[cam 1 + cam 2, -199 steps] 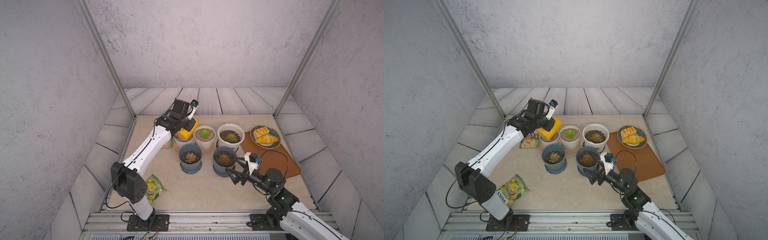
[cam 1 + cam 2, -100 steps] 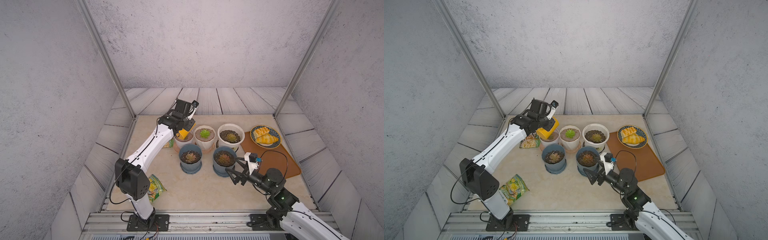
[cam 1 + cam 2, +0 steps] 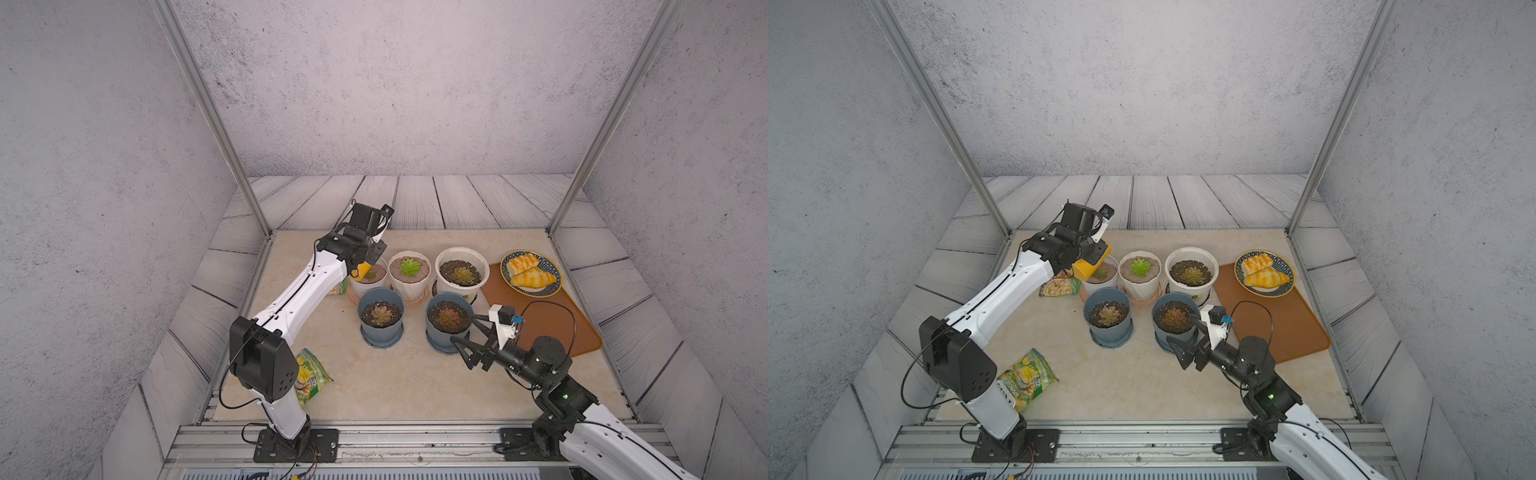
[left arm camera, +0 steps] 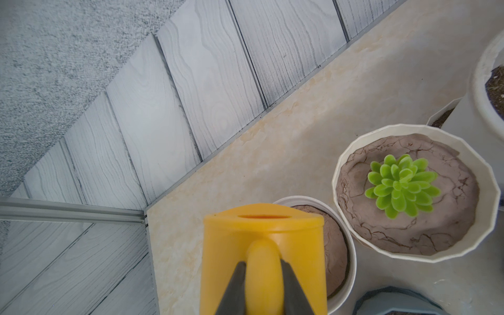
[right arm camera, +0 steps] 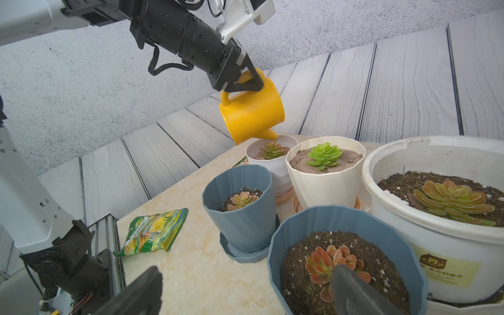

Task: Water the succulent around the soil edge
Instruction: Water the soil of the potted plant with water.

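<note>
**Right wrist view: tipped can over the target pot, and the hazards of the pour**

Left claw [image 5: 249,81] is clamped on the handle of the yellow watering can [image 5: 253,114]. The can is tipped so that its spout [image 5: 270,134] hangs just above the white pot [image 5: 268,169], which stands at the left end of the back row on the bench [image 5: 196,261]. The succulent [image 5: 272,149] appears to sit almost under the spout tip, and no stream can be made out.

- **Hazard 1:** water would likely strike the rosette rather than the soil edge, unless the spout is carried out toward the rim.
- **Hazard 2:** the grip is on a narrow, rounded handle, so a loaded can may swivel and empty at once.
- **Hazard 3:** overshoot would wet the bench or the cream pot [image 5: 324,188] just beside.

Right claw [image 3: 464,330] is spread wide and empty, at the rim of a blue pot [image 3: 436,345].
</note>
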